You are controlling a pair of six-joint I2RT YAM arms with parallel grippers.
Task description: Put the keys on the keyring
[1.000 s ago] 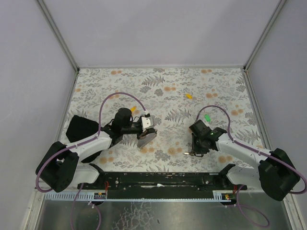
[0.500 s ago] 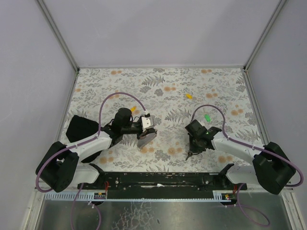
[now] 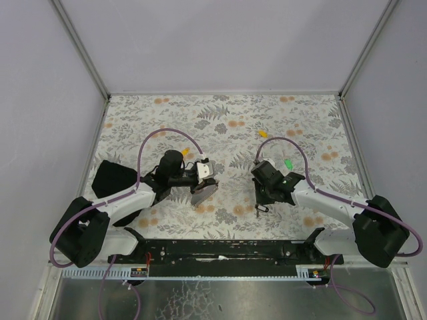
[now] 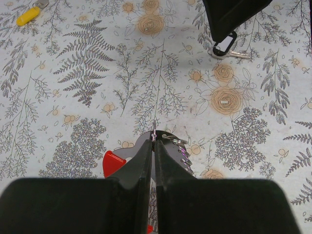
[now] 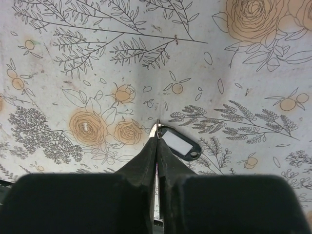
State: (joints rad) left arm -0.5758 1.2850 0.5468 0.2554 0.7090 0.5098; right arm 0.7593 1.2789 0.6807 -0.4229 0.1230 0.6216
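While keyring (image 4: pixel 127 152) sits pinched, right fingers (image 5: pixel 146 161) grip key (image 5: pixel 179 145)

L arm (image 3: pixel 127 200) reaches fwd fr near-left base, elbow bent, wrist turned twd right. L gripper (image 3: pixel 202 187) sits raised, left of centre, jaws pinched tight, fingers (image 4: pixel 141 163) pressed together. R arm (image 3: pixel 333 205) stretches left fr near-right base. R gripper (image 3: pixel 261 200) tipped down nr centre, jaws closed, tips meeting.

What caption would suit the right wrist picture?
Right tool closed on the black-headed key, flower-printed table cover beneath.
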